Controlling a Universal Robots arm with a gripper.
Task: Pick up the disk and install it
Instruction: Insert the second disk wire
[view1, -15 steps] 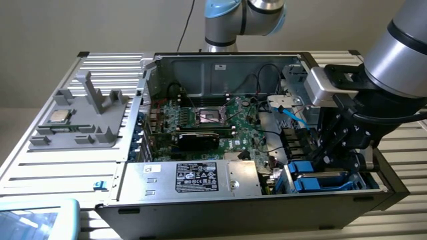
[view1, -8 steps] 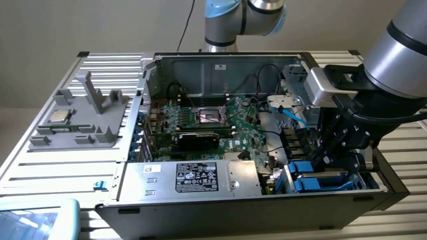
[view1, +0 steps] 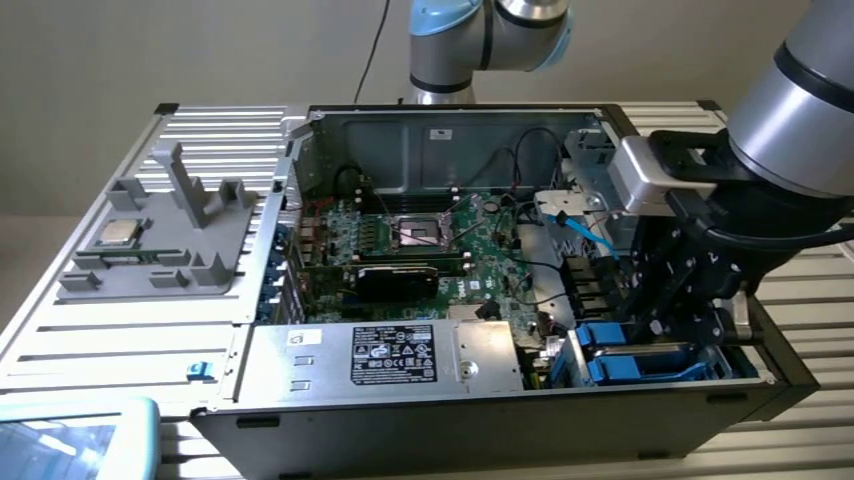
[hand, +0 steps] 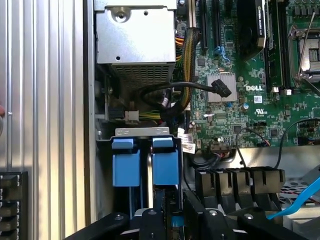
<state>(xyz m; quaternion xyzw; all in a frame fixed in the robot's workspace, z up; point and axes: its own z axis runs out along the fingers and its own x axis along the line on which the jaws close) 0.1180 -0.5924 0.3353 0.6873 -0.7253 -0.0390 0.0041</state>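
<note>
The black two-fingered tool (view1: 681, 325) stands low inside the open grey metal computer case (view1: 441, 130), directly over the drive bay in the case's corner. Its jaws are parted a little; their tips are hidden behind the tool body and the bay.

The disk, a flat drive clipped in a bright blue plastic frame (hand: 165, 162), sits down in the bay just ahead of the tool, beside a second blue frame (hand: 125, 162); which of the two the tool has been handling is not clear, and its label face is hidden.

Risks, as I judge them:
- If the disk is not fully seated, a lift of the tool could drag it back up by its end tabs.
- The loose light-blue flat cable (view1: 587, 235) runs close beside the tool and could snag on it.
- The black cable bundle (hand: 170, 92) lies just beyond the bay, within reach of a sideways slip.

Count: two blue frames in the bay, one green motherboard (view1: 441, 245), one grey power supply box with a black label (view1: 387, 355), one square silver processor chip (view1: 120, 232) on the grey holder on the worktop, well apart from the tool.
</note>
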